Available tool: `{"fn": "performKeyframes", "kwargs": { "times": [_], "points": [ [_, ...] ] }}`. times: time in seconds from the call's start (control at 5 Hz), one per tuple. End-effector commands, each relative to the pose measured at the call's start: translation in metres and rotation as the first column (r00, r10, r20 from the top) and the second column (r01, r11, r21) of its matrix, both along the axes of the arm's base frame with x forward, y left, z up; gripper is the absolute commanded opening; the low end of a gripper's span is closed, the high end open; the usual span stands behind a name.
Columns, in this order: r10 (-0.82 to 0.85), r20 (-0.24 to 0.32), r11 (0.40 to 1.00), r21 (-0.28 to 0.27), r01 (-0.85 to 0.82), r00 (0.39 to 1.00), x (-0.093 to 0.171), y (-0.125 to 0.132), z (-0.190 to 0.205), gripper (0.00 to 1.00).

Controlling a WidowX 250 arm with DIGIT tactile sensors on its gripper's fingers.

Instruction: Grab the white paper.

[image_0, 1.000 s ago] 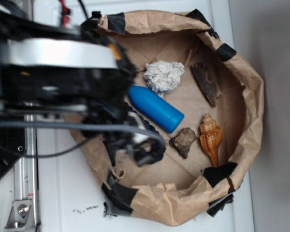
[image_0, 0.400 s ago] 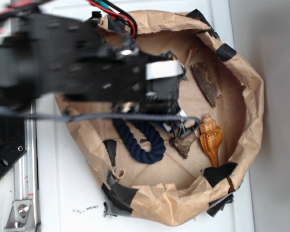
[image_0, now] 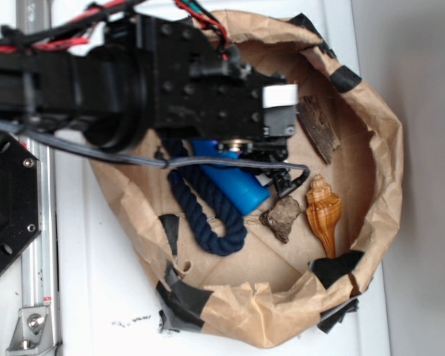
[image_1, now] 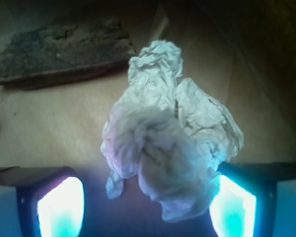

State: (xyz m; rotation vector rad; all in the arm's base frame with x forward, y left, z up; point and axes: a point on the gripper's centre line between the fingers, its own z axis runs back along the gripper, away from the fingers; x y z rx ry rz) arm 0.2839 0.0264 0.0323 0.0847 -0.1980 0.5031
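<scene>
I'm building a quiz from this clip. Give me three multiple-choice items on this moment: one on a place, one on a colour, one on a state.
1. In the wrist view, where is the crumpled white paper ball?
A. between the hand's fingers
B. on the flat dark bark piece
C. outside the bag

2. What colour is the coiled rope?
A. red
B. navy
C. yellow

3. How is the hand set?
A. shut flat
B. out of view
C. open

Answers: 1 A, the lit fingers flank the ball; 2 B, the exterior view shows it dark blue; 3 C, the fingers stand wide apart.
</scene>
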Motion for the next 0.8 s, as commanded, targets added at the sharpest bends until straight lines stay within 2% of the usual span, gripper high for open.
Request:
{"fn": "performKeyframes", "kwargs": {
  "times": [0.0,0.4,0.6],
  "points": [
    [-0.017,0.043,0.999,0.032,0.015,0.999,0.018,0.012,0.021,0.00],
    [-0.150,0.143,0.989,0.018,0.149,0.978,0.011,-0.005,0.101,0.00],
    [-0.227,0.158,0.972,-0.031,0.235,0.961,0.000,-0.022,0.150,0.00]
  ]
}}
